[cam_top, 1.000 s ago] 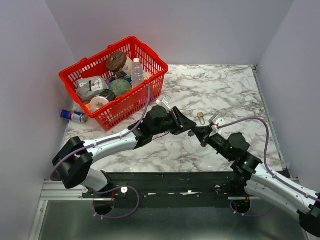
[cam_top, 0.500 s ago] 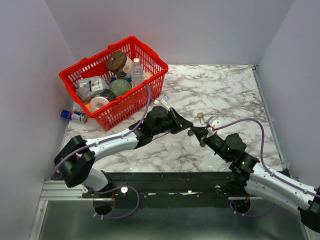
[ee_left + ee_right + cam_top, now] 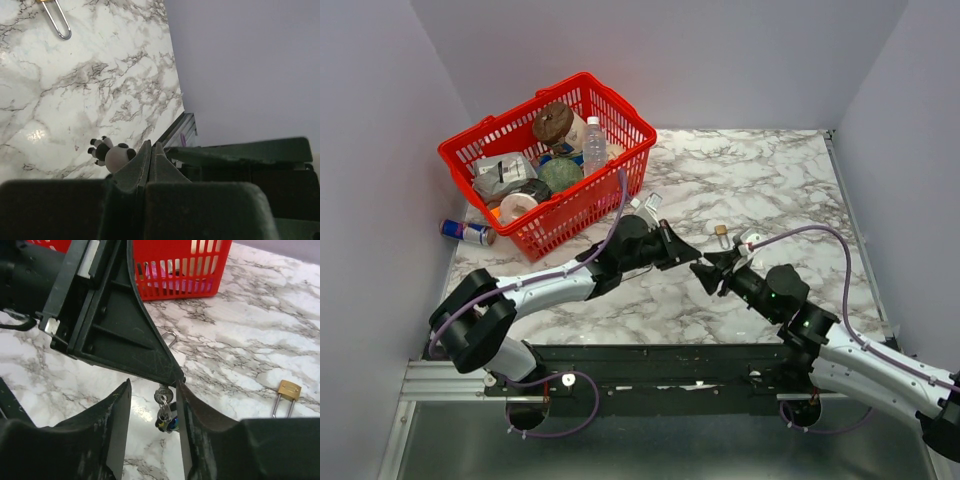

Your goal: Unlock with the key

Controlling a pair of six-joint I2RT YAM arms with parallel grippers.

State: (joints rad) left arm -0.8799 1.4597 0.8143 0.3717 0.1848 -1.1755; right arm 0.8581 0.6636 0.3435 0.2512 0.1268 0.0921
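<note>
A white marble-patterned table (image 3: 770, 180) with grey veins fills the scene, with pale matte walls around it. At the back left stands a red plastic basket (image 3: 575, 212) with slotted lattice walls. It is piled with groceries, among them a clear water bottle (image 3: 594, 145). A small drink can (image 3: 465, 232) lies on its side just outside the basket's left corner.

Both arms have white shells and dark joints, and both reach low and almost flat across the table, meeting near its middle. The left arm comes in from the near left and the right arm from the near right. Each has a thin purple cable looped above it.

The left gripper (image 3: 176, 381) has dark, scuffed, wedge-shaped plastic fingers pressed together into a point. The key (image 3: 161, 394) is pinched at that point and hangs down above the marble. It is tiny and dark with a glint of metal, and a small ring hangs below it. In the left wrist view a rounded black-and-white panda charm (image 3: 116, 156) shows just beside the closed fingertips.

The right gripper (image 3: 152, 387) faces the left one, tip to tip. Its two broad dark fingers stand apart, one on each side of the hanging key, with a gap on both sides, so it grips nothing.

A small rectangular brass padlock (image 3: 289, 390) with a slim silver U-shaped shackle lies flat on the marble. It is near the two grippers, just beyond them and touching neither.
</note>
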